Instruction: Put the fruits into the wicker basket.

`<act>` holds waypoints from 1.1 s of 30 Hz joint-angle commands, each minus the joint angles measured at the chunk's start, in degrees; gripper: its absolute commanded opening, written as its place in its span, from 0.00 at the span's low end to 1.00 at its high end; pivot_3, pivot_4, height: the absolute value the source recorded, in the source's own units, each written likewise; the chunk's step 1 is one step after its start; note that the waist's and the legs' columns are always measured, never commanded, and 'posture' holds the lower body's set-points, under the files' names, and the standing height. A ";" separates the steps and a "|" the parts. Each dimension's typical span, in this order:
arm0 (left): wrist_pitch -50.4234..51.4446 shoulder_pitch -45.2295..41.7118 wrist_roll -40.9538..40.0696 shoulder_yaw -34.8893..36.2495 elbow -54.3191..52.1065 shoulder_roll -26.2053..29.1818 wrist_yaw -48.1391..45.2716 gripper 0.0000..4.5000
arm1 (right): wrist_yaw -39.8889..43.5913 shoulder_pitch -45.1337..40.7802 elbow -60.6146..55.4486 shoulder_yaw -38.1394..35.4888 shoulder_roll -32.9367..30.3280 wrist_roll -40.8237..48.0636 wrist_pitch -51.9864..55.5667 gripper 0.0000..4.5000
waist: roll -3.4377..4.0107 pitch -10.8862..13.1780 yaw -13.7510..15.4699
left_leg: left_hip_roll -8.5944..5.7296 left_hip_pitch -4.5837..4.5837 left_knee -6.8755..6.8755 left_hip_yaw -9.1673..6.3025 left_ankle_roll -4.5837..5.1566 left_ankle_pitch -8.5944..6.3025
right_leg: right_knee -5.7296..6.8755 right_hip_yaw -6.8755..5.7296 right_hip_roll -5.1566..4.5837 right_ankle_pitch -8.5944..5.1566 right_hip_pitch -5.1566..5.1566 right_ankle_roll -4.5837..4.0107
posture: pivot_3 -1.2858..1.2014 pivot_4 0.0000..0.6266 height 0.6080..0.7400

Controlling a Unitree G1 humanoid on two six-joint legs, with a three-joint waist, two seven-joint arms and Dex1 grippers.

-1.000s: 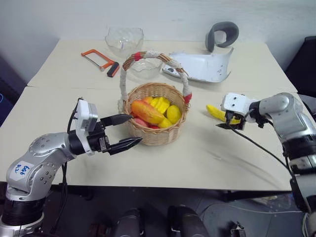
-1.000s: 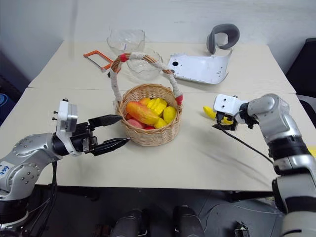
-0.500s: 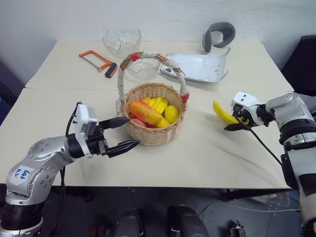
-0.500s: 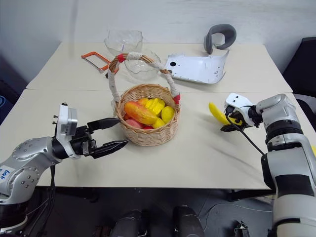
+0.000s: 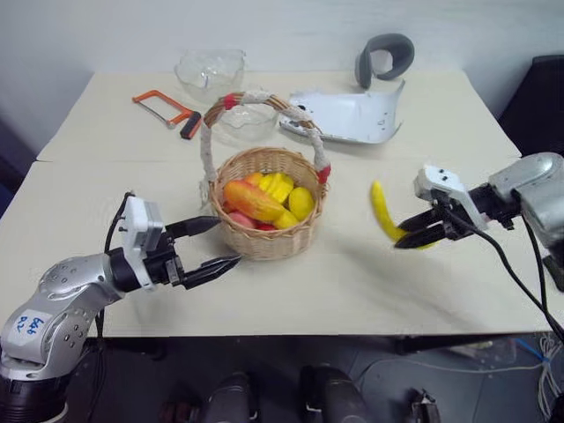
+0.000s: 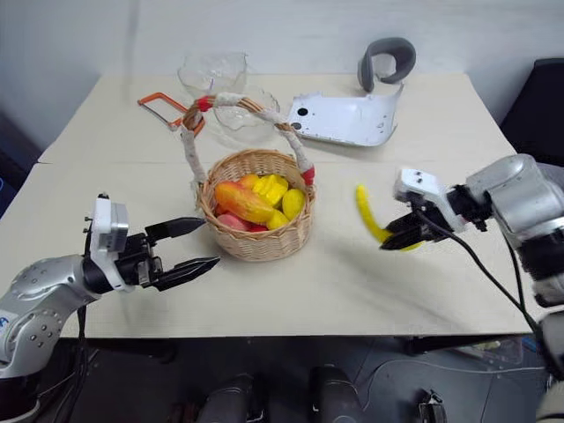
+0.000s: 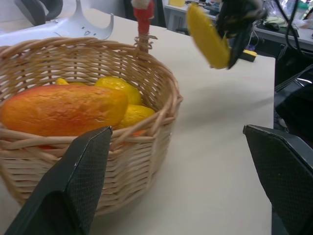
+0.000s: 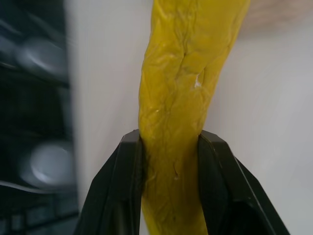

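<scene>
The wicker basket (image 5: 264,240) stands mid-table, its taped handle arching over it. Inside lies an orange-yellow mango (image 5: 251,199) among other yellow fruits. Right of the basket, my right gripper (image 5: 414,236) is shut on the lower end of the banana (image 5: 382,210), which hangs tilted well above the table. In the right wrist view the banana (image 8: 181,98) is pinched between both black fingers (image 8: 122,181). My left gripper (image 5: 227,241) stands open at the basket's near left side, holding nothing; the left wrist view looks at the basket wall (image 7: 146,127) between its fingers.
At the back of the table are two clear glass bowls (image 5: 210,72), an orange hacksaw (image 5: 163,106), a white plastic shell (image 5: 352,115) and a grey curved piece (image 5: 383,55). Bare tabletop lies between basket and banana.
My right gripper has shut on the banana and lifted it off the table. My left gripper, still open, has drawn back a little from the basket. The camera view has shifted.
</scene>
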 commanded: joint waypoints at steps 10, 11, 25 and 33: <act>-1.62 11.85 -1.99 10.26 -2.30 -1.41 1.02 1.00 | -34.17 -8.00 0.46 -7.85 36.35 -4.65 10.54 0.25 | -0.20 -0.12 1.05 | -0.22 -0.27 0.18 -0.21 0.00 0.15 | -0.01 0.02 -0.23 0.17 -0.09 -0.27 | 0.52 0.24 1.00; -1.86 12.23 -1.88 10.10 -2.73 -1.92 1.45 1.00 | -35.97 -7.78 0.73 -8.52 37.75 -5.47 9.97 0.25 | -0.20 -0.12 0.78 | -0.26 -0.34 0.18 -0.21 0.04 0.15 | -0.08 0.03 -0.28 0.20 -0.10 -0.22 | 0.52 0.24 1.00; -4.45 11.66 -0.80 8.49 -3.07 -4.31 3.94 1.00 | -34.40 -0.52 -6.68 -10.80 34.78 -8.62 3.62 0.88 | -0.26 -0.15 0.57 | -0.24 -0.37 0.16 -0.14 0.38 -0.01 | -0.26 0.01 -0.23 0.27 -0.07 -0.09 | 0.52 0.24 1.00; -3.85 10.77 -3.45 10.77 -3.57 -3.16 4.13 1.00 | -19.81 10.91 -16.04 -23.74 23.22 8.06 6.55 1.00 | -0.28 -0.14 0.77 | -0.18 -0.23 0.06 -0.20 0.37 0.02 | -0.32 -0.01 -0.16 0.27 0.08 -0.09 | 0.52 0.24 1.00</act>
